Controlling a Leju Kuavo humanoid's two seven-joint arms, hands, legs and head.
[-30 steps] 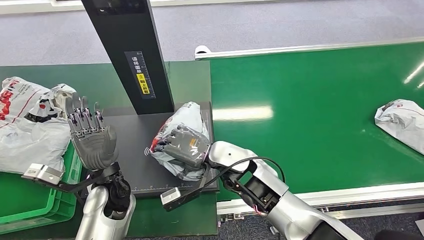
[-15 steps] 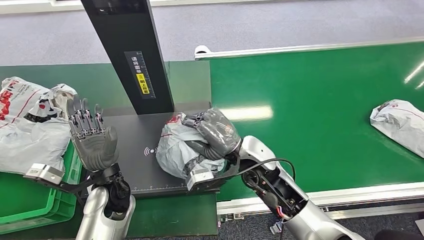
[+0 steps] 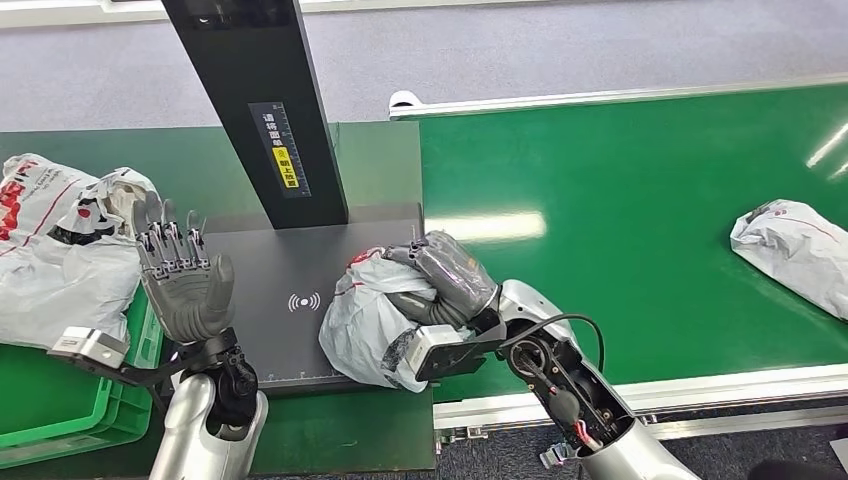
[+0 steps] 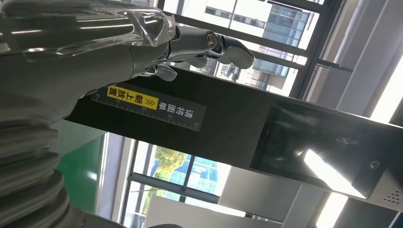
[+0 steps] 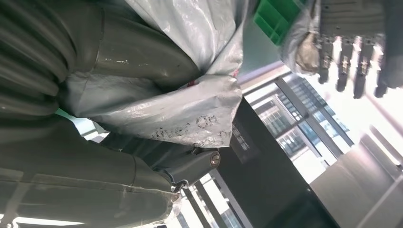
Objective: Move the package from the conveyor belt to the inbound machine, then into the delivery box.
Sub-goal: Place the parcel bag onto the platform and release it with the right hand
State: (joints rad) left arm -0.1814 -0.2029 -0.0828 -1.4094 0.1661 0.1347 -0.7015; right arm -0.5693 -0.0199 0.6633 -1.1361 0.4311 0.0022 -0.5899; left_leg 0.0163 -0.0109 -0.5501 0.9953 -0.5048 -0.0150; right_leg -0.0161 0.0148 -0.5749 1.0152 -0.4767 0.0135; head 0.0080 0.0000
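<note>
Pkg [image 3: 365, 320], a grey crumpled poly bag, sits on the right front corner of the inbound machine's black scan plate [image 3: 270, 290], partly overhanging the plate edge toward the conveyor belt [image 3: 620, 230]. Right hand [image 3: 440, 280] is wrapped over its top/right side, fingers clamped on the bag; the right wrist view shows film bunched against the thumb. Left hand [image 3: 185, 285] is raised beside the plate w/ palm up, fingers apart, holding nothing. Green delivery box [image 3: 75, 400] is well to the left, w/ other bags in it. A 2nd pkg [image 3: 795, 250] lies far right on the belt.

Risks, imo: slick film could slip in the grip; overhang could let the bag tip off the plate; carrying across could snag the scanner post [image 3: 260, 110].
</note>
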